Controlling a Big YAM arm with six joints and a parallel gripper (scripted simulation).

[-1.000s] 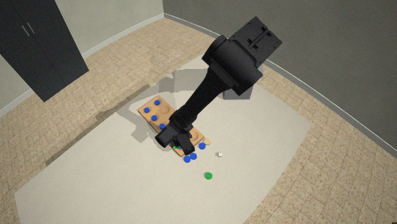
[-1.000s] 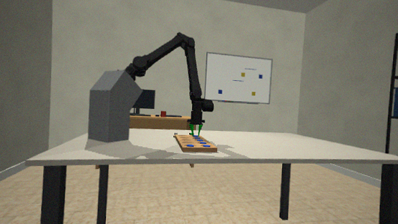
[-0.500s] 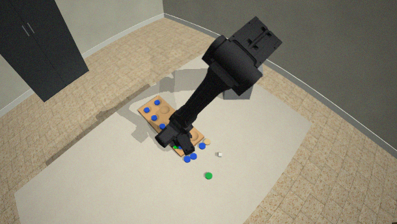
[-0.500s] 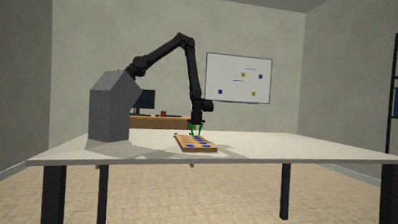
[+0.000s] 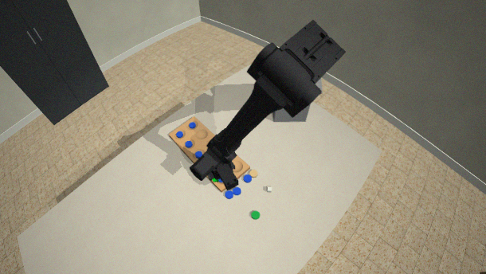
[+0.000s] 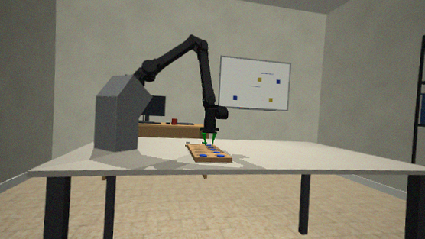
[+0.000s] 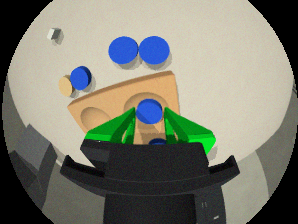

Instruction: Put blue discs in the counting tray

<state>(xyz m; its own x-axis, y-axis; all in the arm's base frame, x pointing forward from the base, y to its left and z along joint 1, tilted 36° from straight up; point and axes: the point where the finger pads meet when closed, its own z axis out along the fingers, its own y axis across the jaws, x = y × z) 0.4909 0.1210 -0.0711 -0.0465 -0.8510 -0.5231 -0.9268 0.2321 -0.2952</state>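
The arm [image 5: 248, 113] [image 6: 186, 48] hides mid-tray pockets from above. Tray [image 5: 205, 144] [image 6: 214, 160] [image 7: 167, 82]: flat. Gripper [image 5: 220, 181] [image 6: 209, 144] [image 7: 150, 109]: part-open, gripping nothing. Blue disc [image 5: 221, 181] [image 6: 209, 145] [image 7: 149, 111]: between fingertips, at the corner pocket; seating unclear. I should widen evenly, then lift straight.

dim, grainy, soft grey shadows

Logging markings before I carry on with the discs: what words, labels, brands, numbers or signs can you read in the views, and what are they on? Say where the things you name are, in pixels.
None readable as text.
Whiteboard [image 6: 254, 91]: thin dark strokes, too small to read; its blue and yellow squares show no lettering.
Gripper [image 7: 150, 111] [image 6: 209, 144]: small pale marks on its black housing, too small to read.
Tray [image 5: 184, 131] [image 6: 212, 160] [image 7: 167, 82] and blue discs: no lettering visible.
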